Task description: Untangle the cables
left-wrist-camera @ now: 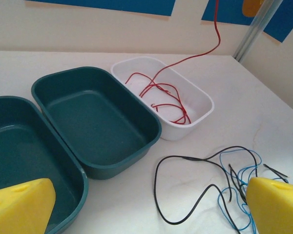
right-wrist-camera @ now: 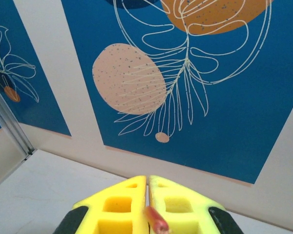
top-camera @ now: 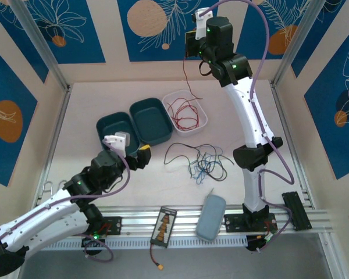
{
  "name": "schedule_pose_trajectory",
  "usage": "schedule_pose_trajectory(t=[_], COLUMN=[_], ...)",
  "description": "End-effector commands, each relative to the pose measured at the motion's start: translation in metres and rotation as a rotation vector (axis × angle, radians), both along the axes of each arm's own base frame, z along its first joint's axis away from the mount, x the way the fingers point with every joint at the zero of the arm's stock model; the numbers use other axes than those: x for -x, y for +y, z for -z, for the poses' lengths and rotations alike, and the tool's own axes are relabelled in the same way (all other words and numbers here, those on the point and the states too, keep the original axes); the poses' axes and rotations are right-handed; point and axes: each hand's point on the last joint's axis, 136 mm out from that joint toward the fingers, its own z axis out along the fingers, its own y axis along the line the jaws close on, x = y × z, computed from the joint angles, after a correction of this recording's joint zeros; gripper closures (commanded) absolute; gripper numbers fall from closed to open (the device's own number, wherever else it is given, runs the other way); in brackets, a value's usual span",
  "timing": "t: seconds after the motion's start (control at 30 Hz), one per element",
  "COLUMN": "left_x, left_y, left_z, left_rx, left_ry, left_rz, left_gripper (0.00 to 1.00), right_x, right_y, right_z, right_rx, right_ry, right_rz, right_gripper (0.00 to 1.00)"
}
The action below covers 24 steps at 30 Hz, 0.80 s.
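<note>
Nearest to you, in front of the white tray [left-wrist-camera: 188, 130], your left gripper [left-wrist-camera: 150, 189] is held well above the table with its fingers spread wide and nothing between them; I judge it is placed there to take the next wire. Just right of it, also in front of the tray, the black and blue cables [top-camera: 202, 165] lie in loose crossed loops, stretched mostly left to right, without one clear axis. Inside the tray the red cable [left-wrist-camera: 158, 87] is coiled, and from there it runs almost straight up to your right gripper [right-wrist-camera: 147, 185], high behind the tray, whose fingers are pressed together on its end. You hold it so high, I think, to draw it free of the others.
</note>
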Motion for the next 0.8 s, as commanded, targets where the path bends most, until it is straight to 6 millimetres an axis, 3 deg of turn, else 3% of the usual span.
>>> schedule_pose_trajectory(t=[0.0,0.3,0.77], left_x=[-0.002,-0.002,-0.004], left_y=[0.011,0.012,0.013], left_z=[0.008,0.011,0.019], left_rx=[-0.044,-0.040,-0.043], left_ry=[0.004,0.007,0.013], left_rz=[-0.038,-0.045,-0.060], left_gripper=[0.00,0.00,0.00], right_x=[-0.008,-0.040,-0.031], right_y=[-0.005,-0.001,-0.004], right_z=[-0.017,0.072,0.178], right_rx=[-0.047,0.083,0.141], right_ry=[-0.061,0.121,0.415], right_rz=[0.025,0.051,0.060], right_gripper=[1.00,1.00,1.00])
